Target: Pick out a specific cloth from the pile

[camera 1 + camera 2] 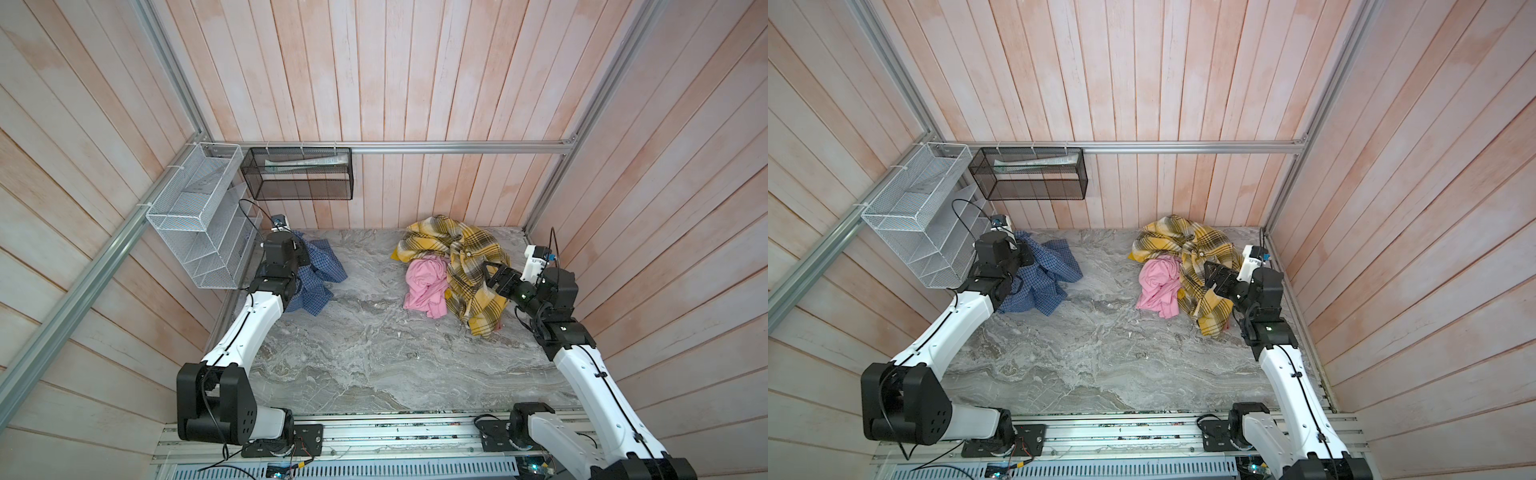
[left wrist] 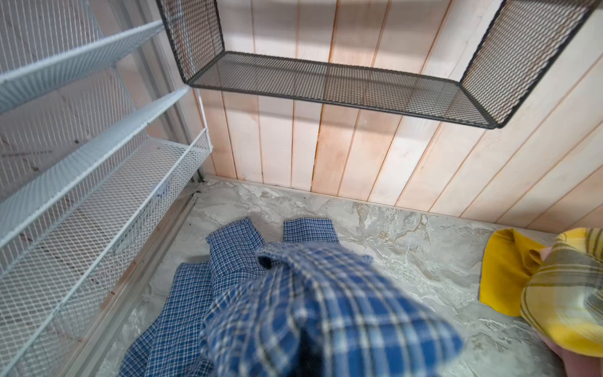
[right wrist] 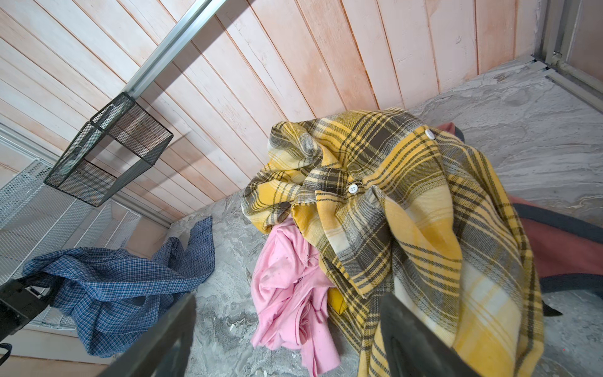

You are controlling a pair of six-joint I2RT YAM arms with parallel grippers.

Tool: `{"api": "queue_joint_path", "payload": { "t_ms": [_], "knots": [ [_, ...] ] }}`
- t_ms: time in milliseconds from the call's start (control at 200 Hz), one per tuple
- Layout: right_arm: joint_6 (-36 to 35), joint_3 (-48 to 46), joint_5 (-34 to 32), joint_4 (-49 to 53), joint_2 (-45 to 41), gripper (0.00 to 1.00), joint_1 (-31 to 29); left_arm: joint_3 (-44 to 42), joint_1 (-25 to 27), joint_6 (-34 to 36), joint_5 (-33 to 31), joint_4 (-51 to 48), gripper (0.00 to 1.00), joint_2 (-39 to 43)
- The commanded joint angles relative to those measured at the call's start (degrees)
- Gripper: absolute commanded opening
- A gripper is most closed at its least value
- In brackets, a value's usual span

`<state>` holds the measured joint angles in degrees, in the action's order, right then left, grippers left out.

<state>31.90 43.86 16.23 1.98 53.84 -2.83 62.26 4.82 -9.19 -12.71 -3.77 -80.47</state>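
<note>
From the centre of the table (image 1: pixel 374 353), I have the cloth (image 1: pixel 322 270) at ten o'clock, near the left edge, well apart from the pile (image 1: pixel 457 266) at two o'clock. In the pile, the plain garment (image 1: pixel 424 284) lies on the eight o'clock side, partly under the plaid shirt (image 1: pixel 469 253), which spreads from twelve round to five. The left gripper (image 1: pixel 302 252) sits at the cloth's ten o'clock end. The right gripper (image 1: pixel 490 276) is at the pile's three o'clock side, over the plaid shirt. The wire rack (image 1: pixel 195 232) hangs on the left wall at nine o'clock, just beside the cloth. The mesh basket (image 1: pixel 299 174) hangs on the back wall at eleven.
</note>
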Motion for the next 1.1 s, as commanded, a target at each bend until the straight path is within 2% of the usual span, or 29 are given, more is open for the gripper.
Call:
{"api": "queue_joint_path", "payload": {
  "t_ms": [0,230,280,350,515,660,740,840,930,1035,1095],
  "knots": [
    [0.2,-0.5,0.6,0.0,0.4,0.88,-0.3,-1.4,-0.8,-4.3,-0.3,-2.0,0.03,-0.2],
    [-0.4,-0.2,0.1,1.1,0.1,0.88,-0.3,-2.3,-4.9,-9.0,4.1,-7.7,0.07,-4.2],
    [-0.4,-0.3,0.0,1.1,0.0,0.88,-0.3,-2.4,-5.4,-9.7,4.2,-8.9,0.11,-4.8],
    [-0.7,-0.5,-0.1,1.1,0.0,0.88,-0.3,-3.0,-5.8,-10.3,3.7,-10.4,0.25,-5.6],
    [-2.1,-0.7,-1.2,1.6,0.3,0.88,-0.3,-3.5,-7.4,-12.2,5.5,-13.0,0.32,-7.4],
    [-3.0,-0.3,-0.9,2.4,1.3,0.88,-0.2,-3.5,-11.1,-15.5,12.7,-14.3,0.41,-9.7],
    [-3.2,-0.3,-1.0,2.6,1.4,0.88,-0.2,-3.4,-11.1,-14.9,12.7,-15.4,0.45,-10.0],
    [-3.2,-0.7,-1.0,2.2,1.4,0.88,-0.2,-3.5,-11.1,-15.5,10.7,-18.1,0.6,-9.9],
    [-3.0,-1.2,-1.1,1.5,1.5,0.89,-0.2,-3.9,-11.0,-15.7,10.2,-20.4,0.63,-9.5],
    [-3.1,-1.1,-0.5,1.0,2.2,0.89,-0.2,-5.2,-10.8,-16.7,9.3,-21.1,0.73,-7.2],
    [-3.4,-0.8,-0.4,0.9,2.7,0.89,-0.2,-5.4,-10.8,-17.6,10.0,-21.6,0.75,-5.7]
  ]
}}
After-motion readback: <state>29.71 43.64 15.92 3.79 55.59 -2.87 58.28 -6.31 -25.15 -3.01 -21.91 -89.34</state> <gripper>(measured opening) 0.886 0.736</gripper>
